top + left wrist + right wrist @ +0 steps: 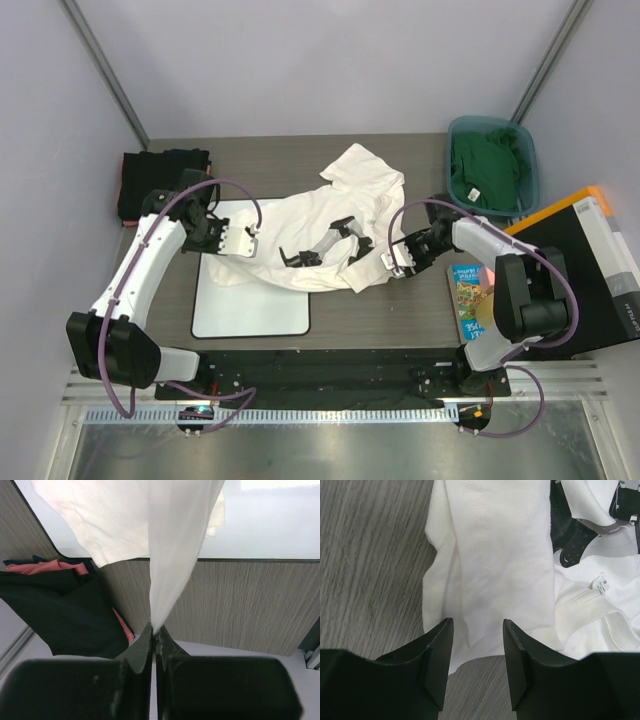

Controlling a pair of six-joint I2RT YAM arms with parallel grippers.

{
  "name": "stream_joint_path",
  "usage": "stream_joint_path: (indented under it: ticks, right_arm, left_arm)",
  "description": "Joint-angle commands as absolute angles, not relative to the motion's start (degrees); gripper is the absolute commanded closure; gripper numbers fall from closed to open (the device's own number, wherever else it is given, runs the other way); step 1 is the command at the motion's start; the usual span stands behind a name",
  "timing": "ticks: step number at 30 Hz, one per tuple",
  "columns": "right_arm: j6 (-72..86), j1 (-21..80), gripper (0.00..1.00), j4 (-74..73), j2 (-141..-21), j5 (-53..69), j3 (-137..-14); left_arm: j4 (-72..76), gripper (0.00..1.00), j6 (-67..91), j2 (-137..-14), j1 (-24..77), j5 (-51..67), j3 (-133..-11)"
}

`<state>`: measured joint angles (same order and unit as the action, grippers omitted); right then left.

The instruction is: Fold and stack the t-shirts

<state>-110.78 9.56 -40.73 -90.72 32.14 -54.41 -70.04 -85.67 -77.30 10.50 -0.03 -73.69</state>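
A white t-shirt (330,225) with small black markings lies crumpled at mid-table, partly over the white board (250,300). My left gripper (248,240) is shut on the shirt's left edge; in the left wrist view the cloth (170,555) hangs taut from the closed fingertips (155,632). My right gripper (395,262) is open at the shirt's right edge; in the right wrist view the open gripper (477,630) straddles a white fold (500,555) without gripping it. Folded black and pinkish-red shirts (160,180) lie at the far left and also show in the left wrist view (65,610). A green shirt (490,172) fills a bin.
The teal bin (455,150) stands at the back right. A colourful book (468,295) and a black box with an orange edge (590,250) lie at the right. The board's black rim (250,559) shows in the left wrist view.
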Motion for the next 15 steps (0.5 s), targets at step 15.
stream_joint_path:
  ticks: [15]
  right_arm:
    - [-107.8,10.2,0.89,-35.1,-92.2,28.5,-54.1]
  left_arm:
    - [-68.0,1.0,-86.4,-77.2,10.6,-1.3,-75.5]
